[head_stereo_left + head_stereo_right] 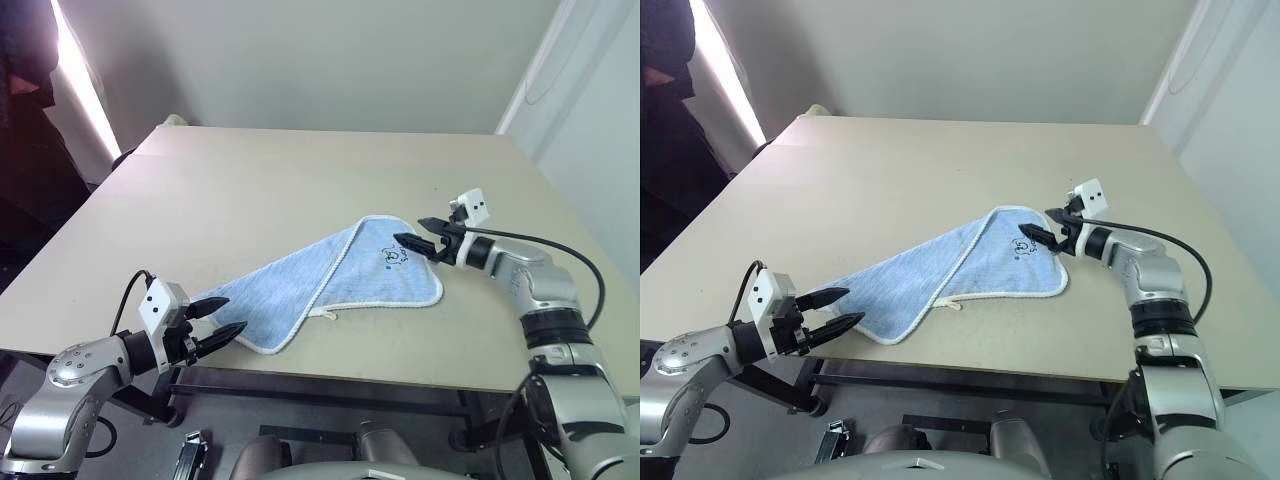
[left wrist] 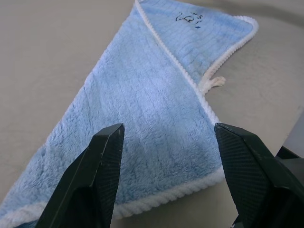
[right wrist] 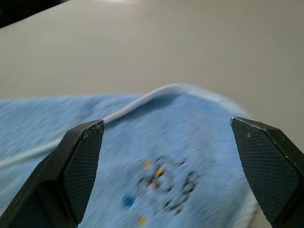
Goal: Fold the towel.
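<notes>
Towel flat on bench, half-folded. Left fingers open at its 8 o'clock corner; right fingers open at 2 o'clock, holding nothing.

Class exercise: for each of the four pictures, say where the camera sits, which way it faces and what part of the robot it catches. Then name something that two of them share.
Left and right eye views: on the head, looking forward and down at the table; both arms show.
Left wrist view: along the open left gripper at the towel.
Right wrist view: along the open right gripper at the embroidered mark.
Shared: both wrist views show that mark.
</notes>
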Robot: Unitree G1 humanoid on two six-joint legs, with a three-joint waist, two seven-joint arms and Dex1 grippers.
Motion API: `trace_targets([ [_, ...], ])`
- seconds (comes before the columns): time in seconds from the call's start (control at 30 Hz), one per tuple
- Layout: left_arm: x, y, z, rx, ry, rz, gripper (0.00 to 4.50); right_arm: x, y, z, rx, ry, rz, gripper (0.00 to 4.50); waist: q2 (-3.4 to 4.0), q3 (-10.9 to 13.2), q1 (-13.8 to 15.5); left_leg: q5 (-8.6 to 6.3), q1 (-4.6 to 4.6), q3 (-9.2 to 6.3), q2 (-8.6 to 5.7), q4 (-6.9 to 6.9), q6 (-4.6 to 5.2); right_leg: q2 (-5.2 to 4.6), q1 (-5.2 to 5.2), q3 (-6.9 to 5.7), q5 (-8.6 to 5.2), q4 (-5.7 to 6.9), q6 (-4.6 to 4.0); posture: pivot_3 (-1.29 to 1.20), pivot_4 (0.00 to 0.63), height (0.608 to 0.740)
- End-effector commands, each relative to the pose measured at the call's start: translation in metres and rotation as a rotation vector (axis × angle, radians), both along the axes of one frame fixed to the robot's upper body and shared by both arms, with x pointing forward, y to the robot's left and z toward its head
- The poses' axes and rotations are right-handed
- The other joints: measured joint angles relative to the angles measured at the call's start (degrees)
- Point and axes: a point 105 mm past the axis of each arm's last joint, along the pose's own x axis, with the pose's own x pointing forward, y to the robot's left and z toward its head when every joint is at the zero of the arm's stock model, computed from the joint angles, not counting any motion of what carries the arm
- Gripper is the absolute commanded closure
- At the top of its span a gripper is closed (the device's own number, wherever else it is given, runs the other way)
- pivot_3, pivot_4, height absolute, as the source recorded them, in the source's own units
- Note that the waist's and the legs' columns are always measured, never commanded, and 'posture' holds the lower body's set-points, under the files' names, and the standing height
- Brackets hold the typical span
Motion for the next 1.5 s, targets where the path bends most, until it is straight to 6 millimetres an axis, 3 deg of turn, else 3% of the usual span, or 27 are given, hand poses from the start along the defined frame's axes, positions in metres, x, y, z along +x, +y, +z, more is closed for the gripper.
trace_targets([
  [0.03, 0.002, -0.011, 0.011, -0.004, -0.053, -0.032, 1.29, 0.017, 0.005, 0.01, -0.026, -0.052, -0.044, 0.03, 0.0, 0.0, 0.01, 0.0, -0.01, 0.0, 0.0, 0.0, 0.0, 0.0, -0.01, 0.0, 0.0, -0.01, 0.0, 0.0, 0.0, 0.716],
  [0.17, -0.001, -0.014, 0.005, 0.001, -0.042, -0.03, 1.29, 0.04, 0.021, -0.006, -0.047, 0.043, -0.136, 0.03, 0.02, 0.01, -0.32, 0.0, -0.01, 0.02, 0.0, -0.01, 0.0, -0.02, -0.03, 0.01, 0.07, 0.0, 0.12, 0.0, 0.0, 0.716],
  [0.3, -0.001, -0.012, 0.006, 0.002, -0.047, 0.001, 1.29, 0.051, 0.021, -0.014, -0.131, 0.049, -0.235, 0.03, 0.03, 0.02, -0.72, 0.0, -0.04, -0.04, 0.0, -0.03, 0.0, -0.03, -0.04, -0.01, 0.07, 0.02, 0.1, 0.0, 0.0, 0.716],
  [0.57, -0.011, -0.01, 0.007, 0.005, -0.044, 0.027, 1.29, 0.051, 0.017, -0.027, -0.136, 0.11, -0.306, 0.03, 0.04, 0.02, -1.81, -0.03, -0.08, -0.06, -0.01, -0.09, 0.05, -0.08, -0.05, -0.02, 0.08, -0.03, 0.13, 0.0, 0.0, 0.716],
  [0.87, -0.01, -0.007, 0.009, 0.007, -0.047, 0.054, 1.29, 0.042, 0.039, -0.052, -0.204, 0.199, -0.254, 0.03, 0.05, 0.03, -3.29, -0.02, -0.01, -0.07, -0.01, -0.08, 0.03, -0.03, 0.0, -0.01, 0.09, 0.01, 0.15, 0.0, 0.0, 0.716],
  [1.0, -0.008, -0.003, 0.011, 0.018, -0.054, 0.064, 1.29, 0.041, 0.036, -0.059, -0.241, 0.227, -0.306, 0.91, 0.04, 0.01, -3.38, -0.02, 0.01, -0.07, 0.0, -0.08, 0.03, -0.01, 0.0, -0.01, 0.09, 0.02, 0.15, 0.0, 0.0, 0.716],
  [1.27, -0.011, 0.002, 0.012, 0.037, -0.05, 0.068, 1.29, 0.04, 0.024, -0.055, -0.131, 0.307, -0.358, 3.78, 0.04, 0.01, -3.19, -0.02, 0.03, -0.09, -0.01, -0.05, 0.03, -0.04, 0.07, -0.01, 0.09, 0.0, 0.15, 0.0, 0.0, 0.716],
  [1.5, -0.009, 0.005, 0.011, 0.042, -0.049, 0.066, 1.29, 0.022, -0.008, -0.062, -0.254, 0.443, -0.309, 3.78, 0.04, 0.01, -2.34, -0.02, -0.04, -0.29, -0.04, -0.06, 0.03, -0.1, 0.12, -0.17, 0.06, -0.1, 0.11, 0.0, 0.0, 0.716],
])
